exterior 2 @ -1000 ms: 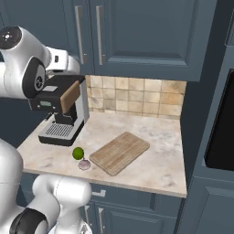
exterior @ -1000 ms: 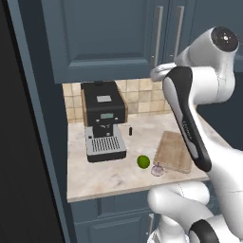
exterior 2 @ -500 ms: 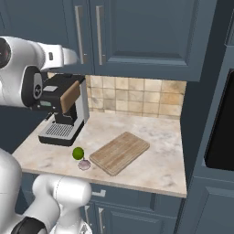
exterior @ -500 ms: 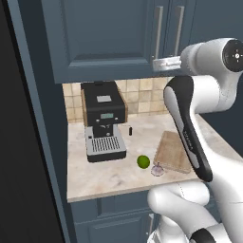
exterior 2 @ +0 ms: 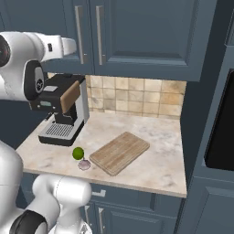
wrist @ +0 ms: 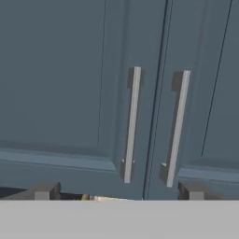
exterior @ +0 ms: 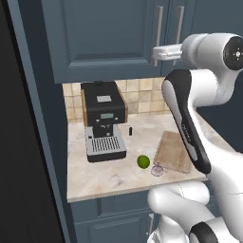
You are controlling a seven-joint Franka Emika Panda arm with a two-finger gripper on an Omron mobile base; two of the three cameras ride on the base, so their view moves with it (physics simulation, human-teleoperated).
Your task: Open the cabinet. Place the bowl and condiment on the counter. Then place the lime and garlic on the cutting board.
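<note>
The cabinet (wrist: 84, 93) is closed; both doors meet at a centre seam, each with a vertical bar handle (wrist: 131, 123) beside it. The gripper (wrist: 116, 193) faces the doors with its fingertips (wrist: 44, 191) spread wide apart, holding nothing and clear of the handles. The bowl and condiment are hidden behind the doors. On the counter (exterior 2: 151, 171), the lime (exterior 2: 78, 152) and garlic (exterior 2: 84, 165) sit just beside the cutting board (exterior 2: 119, 152). The garlic is small and indistinct. A coffee machine (exterior: 103, 124) stands at the counter's left.
</note>
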